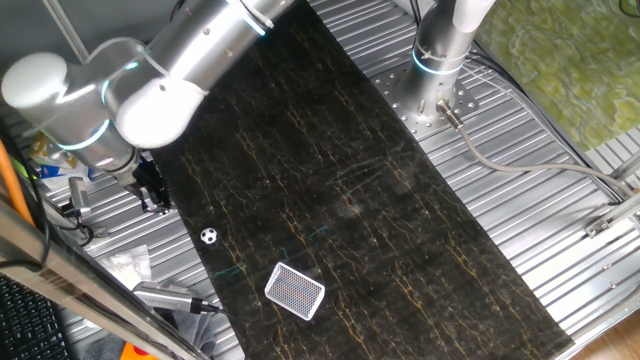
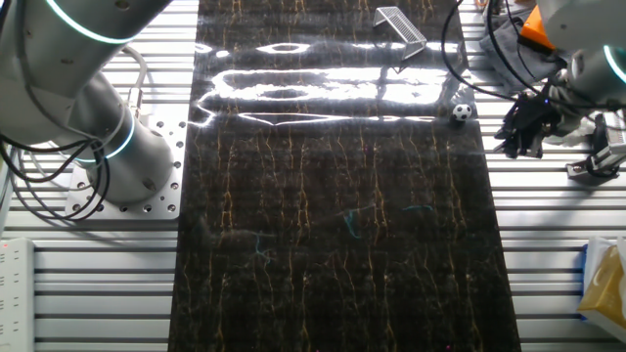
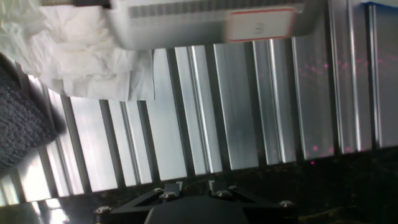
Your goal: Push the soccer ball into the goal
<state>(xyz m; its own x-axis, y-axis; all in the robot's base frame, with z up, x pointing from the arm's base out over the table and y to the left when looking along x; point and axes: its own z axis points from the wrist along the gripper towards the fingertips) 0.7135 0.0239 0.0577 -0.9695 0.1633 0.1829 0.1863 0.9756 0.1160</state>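
Nearest the lens in the hand view: black gripper housing at the bottom edge, fingertips visible there. Past it, ribbed aluminium table (image 3: 249, 118), crumpled white tissue (image 3: 81, 50) upper left, a grey box with a red-bordered label (image 3: 258, 23) along the top, and a strip of the dark mat along the bottom.

Fixed views: dark marble-pattern mat (image 1: 380, 190) lies on the slatted table. The gripper (image 1: 153, 197) hangs off the mat's edge, over bare aluminium slats — fingers dark and small, so whether they are apart or closed, cannot tell. Nothing seen in its grasp.

The soccer ball (image 1: 209, 236) sits on the mat near that same edge, close to the gripper but apart from it; in the other fixed view the ball (image 2: 461, 111) is just left of the gripper (image 2: 519, 147).

The goal (image 1: 295, 291) lies flat on the mat, further along from the ball, well apart — white frame, dark grid. Ball is outside it.

Arm base (image 1: 440, 55) is bolted to the table beside the mat's opposite side.
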